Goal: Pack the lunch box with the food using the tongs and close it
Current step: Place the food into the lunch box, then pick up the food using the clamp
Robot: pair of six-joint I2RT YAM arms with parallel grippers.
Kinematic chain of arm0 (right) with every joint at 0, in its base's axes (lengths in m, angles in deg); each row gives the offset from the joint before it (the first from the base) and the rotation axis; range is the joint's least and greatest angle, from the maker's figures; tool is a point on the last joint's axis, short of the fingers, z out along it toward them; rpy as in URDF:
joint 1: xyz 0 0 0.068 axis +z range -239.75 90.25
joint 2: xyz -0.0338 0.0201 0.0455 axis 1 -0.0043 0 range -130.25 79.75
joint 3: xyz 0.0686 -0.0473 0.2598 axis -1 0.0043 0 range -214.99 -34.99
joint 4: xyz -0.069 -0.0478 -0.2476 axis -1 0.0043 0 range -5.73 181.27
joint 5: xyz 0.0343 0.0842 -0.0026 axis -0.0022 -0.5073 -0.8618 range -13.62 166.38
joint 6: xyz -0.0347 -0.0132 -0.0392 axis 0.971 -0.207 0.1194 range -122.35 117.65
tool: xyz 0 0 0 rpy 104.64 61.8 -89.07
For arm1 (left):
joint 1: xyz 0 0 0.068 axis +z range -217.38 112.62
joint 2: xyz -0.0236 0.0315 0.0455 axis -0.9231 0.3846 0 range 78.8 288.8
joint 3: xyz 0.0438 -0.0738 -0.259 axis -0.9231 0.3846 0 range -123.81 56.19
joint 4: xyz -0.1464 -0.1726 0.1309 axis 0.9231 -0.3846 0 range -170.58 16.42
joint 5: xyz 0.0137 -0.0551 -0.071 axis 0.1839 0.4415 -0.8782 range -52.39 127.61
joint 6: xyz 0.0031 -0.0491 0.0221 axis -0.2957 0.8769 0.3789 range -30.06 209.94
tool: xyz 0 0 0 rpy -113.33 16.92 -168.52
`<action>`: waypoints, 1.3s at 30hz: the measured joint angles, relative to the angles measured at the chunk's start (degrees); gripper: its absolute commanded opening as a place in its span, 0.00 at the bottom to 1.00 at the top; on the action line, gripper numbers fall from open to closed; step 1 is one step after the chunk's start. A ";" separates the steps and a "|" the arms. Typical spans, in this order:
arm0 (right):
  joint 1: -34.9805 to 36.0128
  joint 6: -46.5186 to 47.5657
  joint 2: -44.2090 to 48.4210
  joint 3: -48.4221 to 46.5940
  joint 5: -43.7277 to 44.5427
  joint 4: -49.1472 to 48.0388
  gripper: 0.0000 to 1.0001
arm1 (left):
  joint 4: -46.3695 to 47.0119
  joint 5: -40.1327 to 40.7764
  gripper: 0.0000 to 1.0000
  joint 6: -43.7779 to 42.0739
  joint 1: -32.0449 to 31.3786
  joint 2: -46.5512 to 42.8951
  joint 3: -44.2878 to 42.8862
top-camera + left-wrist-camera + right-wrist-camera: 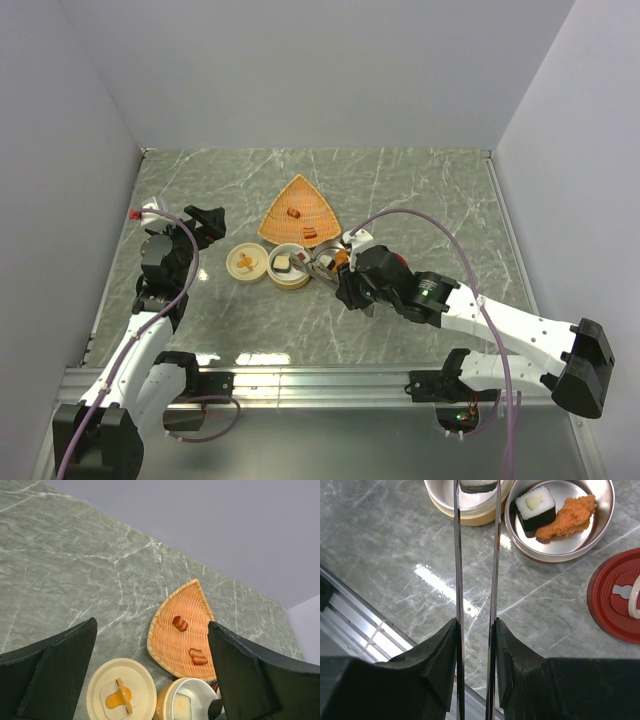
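Observation:
My right gripper (476,622) is shut on the tongs (456,555), one finger pressing each thin metal arm. The tongs' tips pinch a small red food piece over the cream round bowl (470,502) of the lunch box, where a black-and-white roll lies. Beside it, a steel bowl (600,530) holds another roll (535,504) and an orange fried piece (568,515). Two red food pieces (180,623) (198,656) lie in the orange woven basket (175,645). My left gripper (152,625) hangs open above the table, holding nothing, to the left of the basket (298,212).
A cream lid (120,695) with an orange motif lies left of the cream bowl (170,700). A red lid (620,595) with a white motif lies right of the steel bowl. The table's metal front rail (365,625) runs in front of the tongs.

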 measured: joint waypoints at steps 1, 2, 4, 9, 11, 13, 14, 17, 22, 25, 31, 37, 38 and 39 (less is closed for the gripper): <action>0.04 0.00 -0.26 0.00 0.00 0.00 0.36 | 0.00 0.00 1.00 0.00 0.00 0.00 0.00; 0.09 0.00 -0.46 0.00 -0.02 0.02 0.36 | 0.00 0.02 0.99 0.00 0.00 0.00 0.00; 0.15 0.02 -0.70 0.00 0.00 0.17 0.40 | 0.00 0.00 1.00 0.00 0.00 0.00 0.00; 0.17 0.02 -0.72 0.00 0.07 0.24 0.46 | 0.00 0.00 0.99 0.00 0.00 0.00 0.00; 0.17 0.02 -0.72 0.00 0.09 0.22 0.48 | 0.00 0.00 0.99 0.00 0.00 0.00 0.00; 0.17 0.02 -0.72 0.00 0.09 0.24 0.49 | 0.00 0.00 1.00 0.00 0.00 0.00 0.00; 0.17 0.02 -0.72 0.00 0.11 0.20 0.49 | 0.00 0.00 1.00 0.00 0.00 0.00 0.00; 0.20 0.04 -0.74 0.00 0.11 0.13 0.50 | 0.00 0.00 0.99 0.00 0.00 0.00 0.00; 0.22 0.04 -0.83 0.00 0.31 0.13 0.50 | 0.00 0.02 0.99 0.00 0.00 0.00 0.00; 0.22 0.04 -0.92 0.00 0.50 0.13 0.50 | 0.00 0.02 0.99 0.00 0.00 0.00 0.00; 0.26 0.04 -0.83 -0.04 2.05 0.11 0.51 | 0.02 0.00 1.00 0.00 0.00 0.00 0.00; -0.13 0.79 -2.23 -2.82 5.18 0.11 0.52 | 0.02 0.00 0.99 0.00 0.00 0.00 0.00; -0.31 1.01 -3.13 -3.96 5.55 -0.09 0.52 | 0.02 0.00 0.99 0.00 0.00 0.02 0.00; -0.68 1.33 -4.33 -5.38 6.01 -0.26 0.52 | 0.02 0.00 0.99 0.00 0.00 0.02 0.00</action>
